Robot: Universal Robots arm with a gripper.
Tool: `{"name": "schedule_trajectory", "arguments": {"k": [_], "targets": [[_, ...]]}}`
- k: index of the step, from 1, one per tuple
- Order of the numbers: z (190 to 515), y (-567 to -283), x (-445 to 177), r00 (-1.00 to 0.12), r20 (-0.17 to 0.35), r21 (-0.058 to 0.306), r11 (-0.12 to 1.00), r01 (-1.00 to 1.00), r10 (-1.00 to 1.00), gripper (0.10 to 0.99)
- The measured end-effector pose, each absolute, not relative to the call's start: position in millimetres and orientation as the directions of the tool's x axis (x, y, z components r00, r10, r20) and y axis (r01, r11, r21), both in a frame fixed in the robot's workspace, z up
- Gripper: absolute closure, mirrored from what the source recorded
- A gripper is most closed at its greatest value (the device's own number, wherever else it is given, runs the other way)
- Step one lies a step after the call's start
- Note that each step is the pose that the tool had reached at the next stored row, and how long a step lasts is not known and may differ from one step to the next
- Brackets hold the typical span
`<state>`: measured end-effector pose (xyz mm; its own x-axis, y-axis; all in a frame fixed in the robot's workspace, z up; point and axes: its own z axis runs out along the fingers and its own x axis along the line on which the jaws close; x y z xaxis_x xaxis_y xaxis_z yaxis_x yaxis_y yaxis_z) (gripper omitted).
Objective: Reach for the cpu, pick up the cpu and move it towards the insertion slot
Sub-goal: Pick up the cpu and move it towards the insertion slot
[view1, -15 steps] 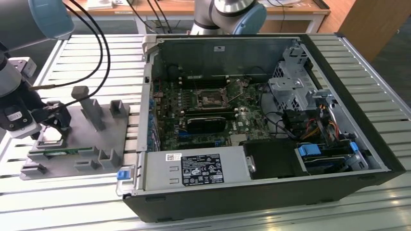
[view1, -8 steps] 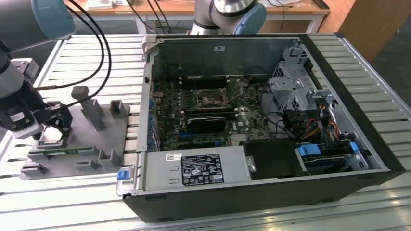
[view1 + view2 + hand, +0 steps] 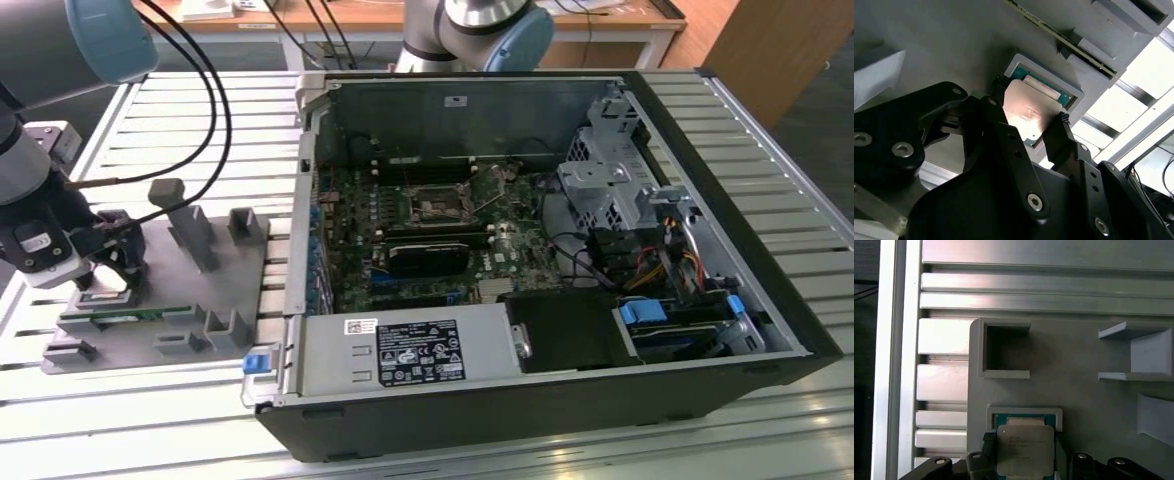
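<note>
Gripper (image 3: pixel 104 275) is low over the grey tray (image 3: pixel 200 295), at the tray's end farthest from the computer case (image 3: pixel 747 190).

In both wrist views the cpu (image 3: pixel 1031 112) (image 3: pixel 1025 452) lies at the tray's square recess. The jaws are narrowed onto it, one black finger (image 3: pixel 1061 127) against each of two opposite edges.

Cannot tell whether the chip is lifted clear of the recess floor. Its lower edge is cut off in the first wrist view.

In the exterior view the cpu shows as a bright plate between the fingers.

Insertion slot (image 3: pixel 434 207) is inside the case, well apart from the tray.
</note>
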<state>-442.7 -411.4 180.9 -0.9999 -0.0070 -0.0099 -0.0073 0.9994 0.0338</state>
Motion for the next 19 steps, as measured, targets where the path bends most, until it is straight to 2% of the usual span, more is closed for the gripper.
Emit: {"name": "schedule_trajectory", "arguments": {"k": [3, 19], "targets": [[181, -411, -443, -1.0, -0.01, 0.034, 0.999, -0.007, -0.007, 0.541], [193, -411, -442, -1.0, -0.01, 0.034, 0.999, -0.007, -0.007, 0.541]]}}
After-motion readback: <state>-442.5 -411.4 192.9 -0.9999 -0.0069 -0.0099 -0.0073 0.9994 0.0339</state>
